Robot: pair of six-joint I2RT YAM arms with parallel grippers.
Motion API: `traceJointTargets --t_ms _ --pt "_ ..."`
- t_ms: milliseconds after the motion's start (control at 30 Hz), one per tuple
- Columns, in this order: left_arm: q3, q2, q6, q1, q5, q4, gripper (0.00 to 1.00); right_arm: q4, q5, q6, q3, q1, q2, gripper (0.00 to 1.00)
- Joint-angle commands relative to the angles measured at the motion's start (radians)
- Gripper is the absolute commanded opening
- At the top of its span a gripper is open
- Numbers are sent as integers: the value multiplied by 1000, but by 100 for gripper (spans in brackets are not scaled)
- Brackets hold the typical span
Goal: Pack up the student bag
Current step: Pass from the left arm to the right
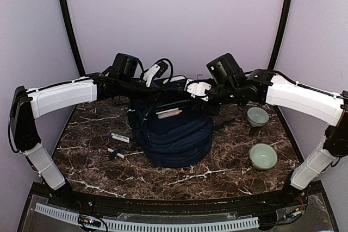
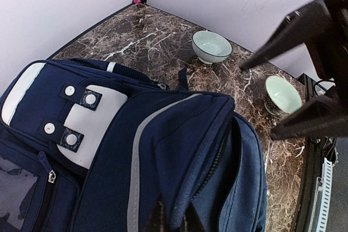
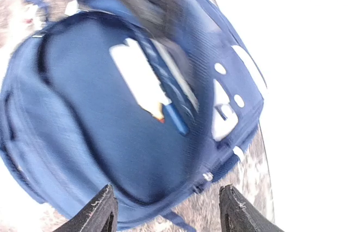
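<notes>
The navy student bag (image 1: 176,134) lies in the middle of the marble table with its top toward the back wall. My left gripper (image 2: 176,218) is shut on the edge of the bag's opened flap and holds it up; it also shows in the top view (image 1: 163,86). My right gripper (image 3: 168,210) is open and empty, hovering above the bag (image 3: 109,134); in the top view it is (image 1: 184,95) over the bag's upper edge. A white flat item (image 1: 167,113) and a blue item (image 3: 176,120) lie in the opened compartment. The white buckle patch (image 2: 89,126) faces the left wrist camera.
Two pale green bowls stand to the bag's right, one farther back (image 1: 258,116) and one nearer (image 1: 263,156). Two markers (image 1: 120,138) (image 1: 113,152) lie on the table left of the bag. Lilac walls close the back and sides.
</notes>
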Motion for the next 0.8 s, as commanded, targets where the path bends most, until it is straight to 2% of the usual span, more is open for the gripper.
traceJointTargets --t_ms 0,200,400,500,767 --pt "33 -22 -5 -5 22 108 0 49 -91 66 42 -54 22 65" --pt "30 -20 -9 -5 27 114 0 98 -143 59 94 -58 119 66" --pt "26 -23 -17 -5 36 122 0 208 -103 43 100 -58 184 64" --pt "25 -22 -17 -5 37 123 0 238 -114 51 103 -59 201 59" --pt "26 -22 -20 -5 41 123 0 267 -120 72 154 -60 232 36"
